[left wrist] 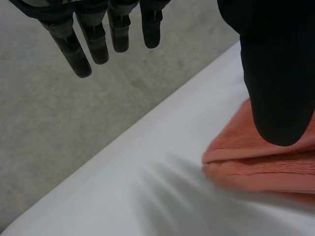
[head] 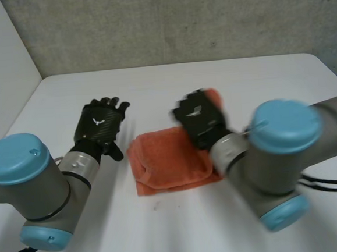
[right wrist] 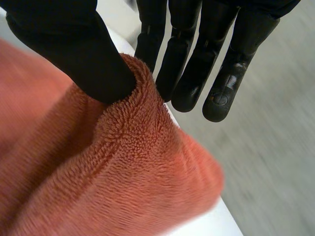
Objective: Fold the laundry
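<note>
- A soft orange terry towel point(head: 166, 161) lies folded on the smooth white table point(head: 153, 83), near the middle and towards the robot's side; its layers are stacked, with a rounded fold along the near edge
- The black left hand point(head: 101, 124) is just beside the towel's left edge, apart from the cloth, back upward, at the end of the left arm point(head: 30, 189) with its grey joint and light-blue cap
- In the left wrist view its fingers point(left wrist: 83, 54) are straight and spread, and the thumb point(left wrist: 275, 73) stands well away from them; nothing is between them, so the hand is open and empty
- That view also has the towel point(left wrist: 266, 162) under the thumb, its stacked edges lying on the table point(left wrist: 147, 191); whether the thumb tip touches the cloth I cannot tell
- The black right hand point(head: 198, 119) is on the towel's far right corner, where a bit of orange cloth stands up behind it; the right arm point(head: 281, 152) comes in from the near right
- In the right wrist view the thumb point(right wrist: 83, 54) presses into a raised ridge of the towel point(right wrist: 123, 172), and the nearly straight fingers point(right wrist: 216, 73) stand on the ridge's other side, the nearest of them against it: the hand pinches the cloth
- A rough grey concrete wall point(head: 178, 20) stands behind the table's far edge
</note>
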